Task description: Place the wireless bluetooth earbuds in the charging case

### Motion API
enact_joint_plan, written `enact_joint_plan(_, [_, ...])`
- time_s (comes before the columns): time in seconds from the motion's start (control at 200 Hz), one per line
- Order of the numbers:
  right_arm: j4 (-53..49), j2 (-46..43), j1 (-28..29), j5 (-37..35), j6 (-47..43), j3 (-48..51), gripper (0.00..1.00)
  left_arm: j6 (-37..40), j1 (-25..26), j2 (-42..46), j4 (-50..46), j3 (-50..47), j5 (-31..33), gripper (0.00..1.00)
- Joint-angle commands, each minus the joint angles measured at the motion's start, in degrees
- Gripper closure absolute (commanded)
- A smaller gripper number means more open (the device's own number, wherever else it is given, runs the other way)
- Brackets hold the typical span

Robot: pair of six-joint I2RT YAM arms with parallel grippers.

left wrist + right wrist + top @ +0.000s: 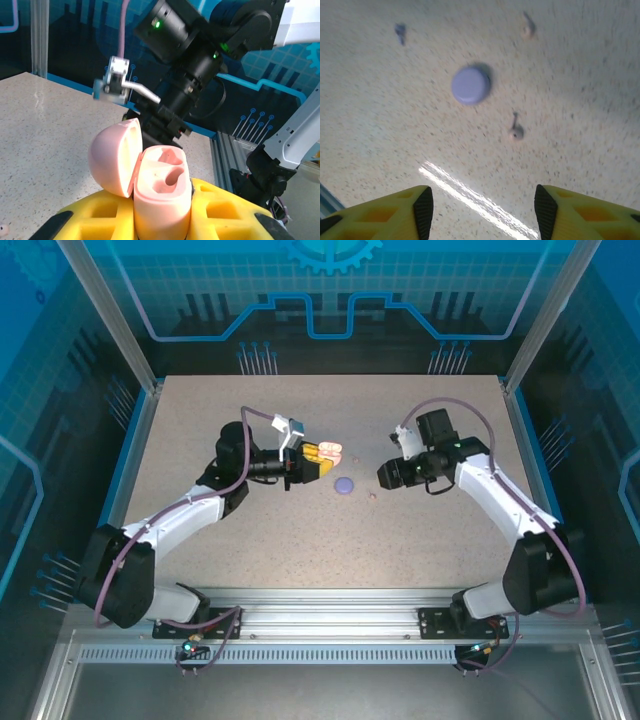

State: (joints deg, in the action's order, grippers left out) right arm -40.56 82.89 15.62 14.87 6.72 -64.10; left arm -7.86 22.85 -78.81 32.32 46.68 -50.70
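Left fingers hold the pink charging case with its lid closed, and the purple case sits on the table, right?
No, the lid is open, as the left wrist view shows. The left fingers hold the pink charging case, and the purple case sits on the table.

Lab robot cell: aluminium frame (112,315), blue panels (330,280)

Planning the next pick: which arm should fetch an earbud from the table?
Right: the right gripper hovers open over a loose earbud; the left gripper is shut on the open pink case.
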Motion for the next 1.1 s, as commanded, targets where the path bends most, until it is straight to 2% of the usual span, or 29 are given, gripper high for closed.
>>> enact_joint_plan(0.0, [2.19,2.58,1.24,-1.48,3.68,1.87,0.44,-1.11,-0.53,1.76,2.93,-1.29,1.26,0.99])
enact_joint_plan(0.165, [5.41,6.76,4.11,-2.46,6.29,3.71,0.49,-0.77,-0.70,2.77,1.92,-1.58,1.87,0.98])
enact_joint_plan(0.42, [7.36,14.22,5.99,-2.07,8.70,2.27,0.67,-0.17,-0.97,3.75,0.39,-1.98,2.51,0.98])
enact_joint_plan(0.54, [8.57,16.67,6.95,-1.13,9.32,1.53,0.71,-0.07,-0.97,3.93,0.14,-1.99,2.55,0.98])
enact_joint_plan(0.77, [10.06,20.70,7.50,-1.38,11.27,-0.36,0.75,0.18,-1.03,4.01,-0.38,-1.95,2.58,0.98])
enact_joint_plan(1.096, [8.41,23.95,7.44,-6.87,13.58,-3.18,0.78,0.86,-1.08,4.45,-1.50,-1.90,2.76,0.98])
